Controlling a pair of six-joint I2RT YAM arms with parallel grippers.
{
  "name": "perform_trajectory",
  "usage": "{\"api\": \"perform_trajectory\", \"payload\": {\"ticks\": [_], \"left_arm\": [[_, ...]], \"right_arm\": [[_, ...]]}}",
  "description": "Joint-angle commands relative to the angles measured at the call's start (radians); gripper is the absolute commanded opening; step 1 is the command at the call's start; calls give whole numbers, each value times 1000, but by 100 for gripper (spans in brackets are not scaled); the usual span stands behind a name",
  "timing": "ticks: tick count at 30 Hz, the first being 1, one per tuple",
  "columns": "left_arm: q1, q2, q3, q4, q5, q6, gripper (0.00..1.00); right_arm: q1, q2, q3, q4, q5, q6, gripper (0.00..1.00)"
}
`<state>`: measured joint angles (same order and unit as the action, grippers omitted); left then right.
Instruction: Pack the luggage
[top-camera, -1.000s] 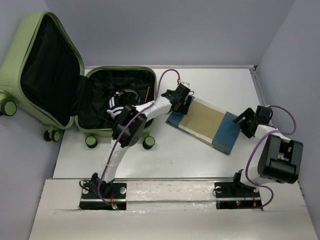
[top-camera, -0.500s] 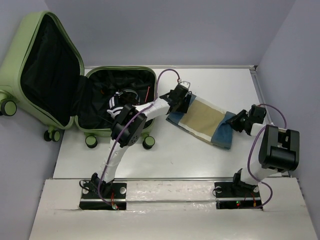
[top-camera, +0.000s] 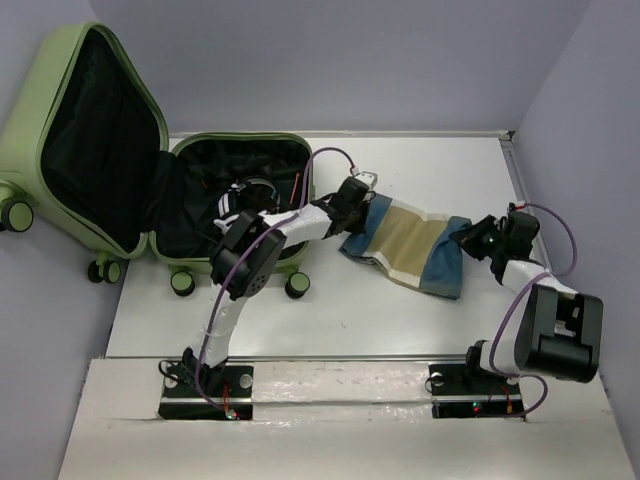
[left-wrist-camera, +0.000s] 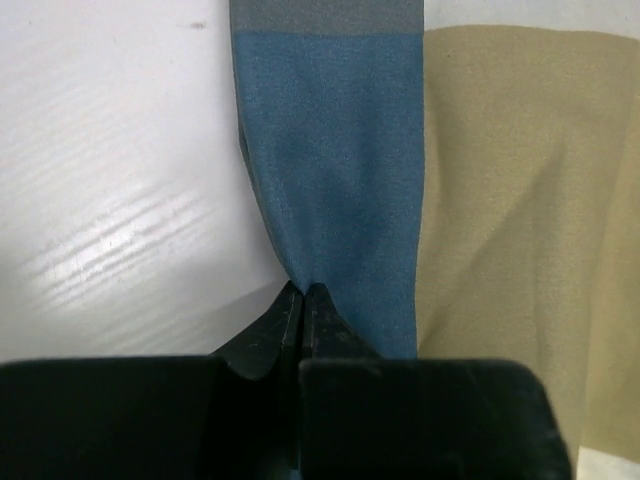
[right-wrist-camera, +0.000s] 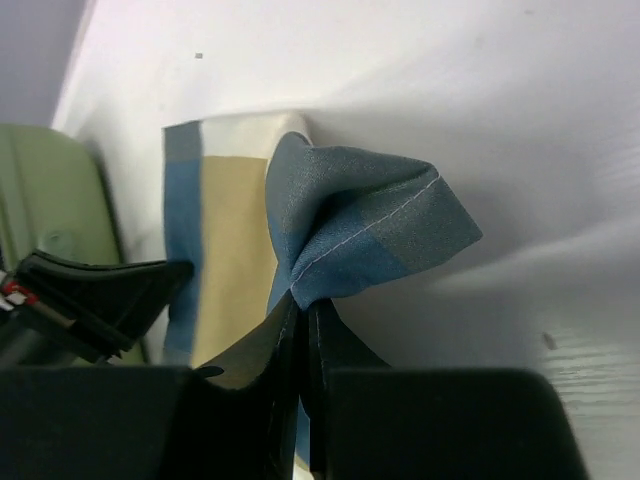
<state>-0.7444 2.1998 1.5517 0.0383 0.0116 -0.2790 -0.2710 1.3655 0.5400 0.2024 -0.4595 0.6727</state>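
1. The left pincer (top-camera: 353, 203), open a second ago, now pinches the left end of the blue-and-tan cloth (top-camera: 408, 240).
2. The right pincer (top-camera: 472, 238) has closed on the right end.
3. The cloth, flat before, now bunches and wrinkles.

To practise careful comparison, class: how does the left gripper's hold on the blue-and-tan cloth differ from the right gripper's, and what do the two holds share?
The left gripper pinches the cloth at the end nearest the luggage; the right gripper pinches the opposite end. At the left gripper the cloth runs out fairly flat; at the right gripper it bunches into a raised fold. Both are shut on blue fabric.
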Motion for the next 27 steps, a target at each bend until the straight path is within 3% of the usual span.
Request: {"api": "perform_trajectory", "payload": {"ticks": [1,6,10,15,20,24,25,26,27], "left_arm": [[-12,-167,-44,-5,27,-28,6],[0,-356,14,-81,-1,-28,6],[63,-458,38,-121,-41,-37,6],[210,-613,64,-251,-100,-25,6],[471,-692,62,-369,-186,1,6],[643,-744,7,-390,-243,14,6],[663,-749,4,-400,-277,20,24],[675,-752,5,-434,-333,30,46],[685,-758,10,-451,-344,56,82]], "right_arm": [[29,-137,54,-49,-36,-39,7],[180,-259,155,-152,44,-85,7],[332,-234,294,-158,88,-55,7],[602,-18,578,-161,195,-53,7],[777,303,973,-159,222,-27,7],[874,599,1197,-185,199,13,8],[885,724,1326,-199,190,13,19],[894,789,1404,-239,177,-2,51],[894,855,1589,-364,157,-19,64]]}}
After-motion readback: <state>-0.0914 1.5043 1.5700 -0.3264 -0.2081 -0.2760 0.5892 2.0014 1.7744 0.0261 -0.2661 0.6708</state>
